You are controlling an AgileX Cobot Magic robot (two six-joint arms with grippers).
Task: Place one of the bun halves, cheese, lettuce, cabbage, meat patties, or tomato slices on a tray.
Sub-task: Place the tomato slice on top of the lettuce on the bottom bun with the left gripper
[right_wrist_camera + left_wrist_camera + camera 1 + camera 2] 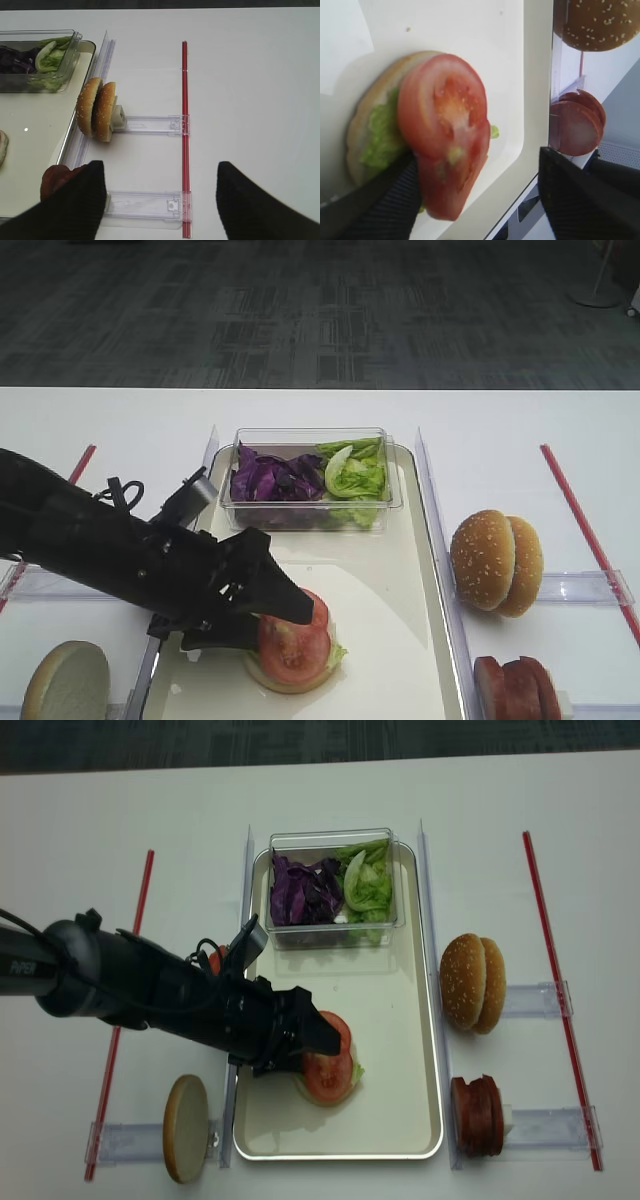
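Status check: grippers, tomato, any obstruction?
Left gripper open around round red tomato slices. Slices lie on lettuce-topped bun half, cream-white tray. Right gripper open, empty. No obstruction.

White tabletop (120,420) fills much of each view but the left wrist's; dark patterned carpet floor (300,310) across top of the high view. Clear plastic box (310,502) sits upper centre of frame. Two red strips on the tabletop: one at right (560,1000) running top to bottom, one at left (125,980), partly hidden. Clear plastic holder rails lie flat: right mid (535,1000), lower right (550,1128), lower left (125,1142). Long clear dividers (424,890) run along both sides of centre. Pale stand base (598,295) in top right corner.
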